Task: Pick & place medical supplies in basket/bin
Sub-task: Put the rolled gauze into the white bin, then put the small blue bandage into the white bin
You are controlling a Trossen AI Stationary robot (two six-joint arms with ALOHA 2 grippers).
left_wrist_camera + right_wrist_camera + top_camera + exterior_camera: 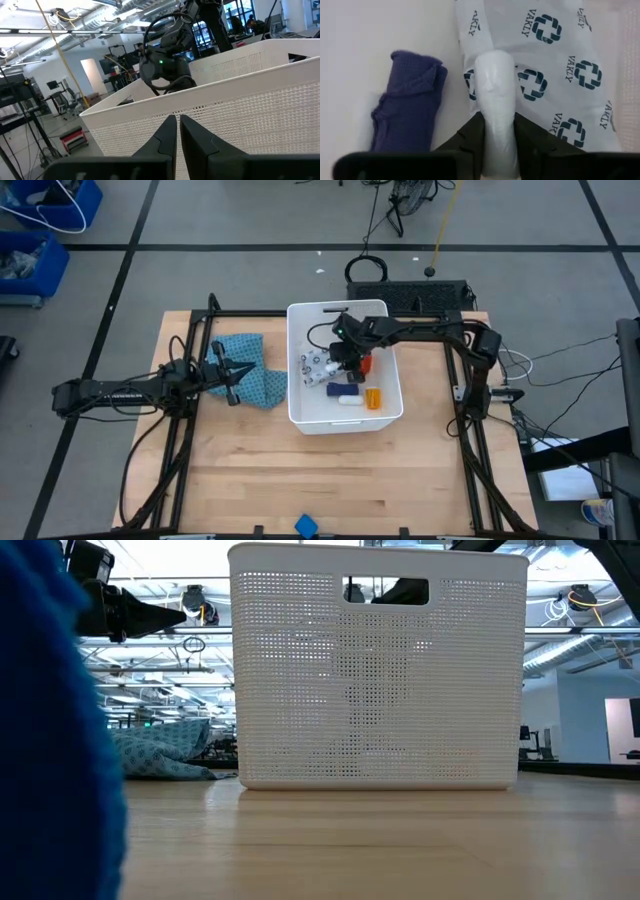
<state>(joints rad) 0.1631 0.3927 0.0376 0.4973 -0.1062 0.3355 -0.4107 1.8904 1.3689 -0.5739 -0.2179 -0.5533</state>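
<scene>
The white tub [396, 408] stands mid-table; in the low view its perforated wall [378, 670] fills the middle of the picture. My right gripper [343, 360] reaches down inside it, shut on a white tube [494, 85]. Under the tube lies the flat white pouch with dark marks [550, 65], with a rolled blue piece [407, 107] beside it. An orange pill bottle [373, 397], a red bottle [365, 364] and another white tube [342, 390] also lie on the tub floor. My left gripper [177, 125] is shut and holds nothing, hovering left of the tub over the teal cloth [250, 370]. My right gripper [496, 131] pinches the white tube between its two fingers [470, 137], one on each side of the tube's near end [495, 135]. It comes from above into the tub. The tube runs along the fingers and sticks out past their tips over the pouch; whether it touches the pouch I cannot tell.
The teal patterned cloth [160, 755] lies bunched on the table left of the tub. A small blue object [307, 526] sits at the table's near edge and blurs the low view's left side. Bare wooden table [330, 480] stretches in front of the tub.
</scene>
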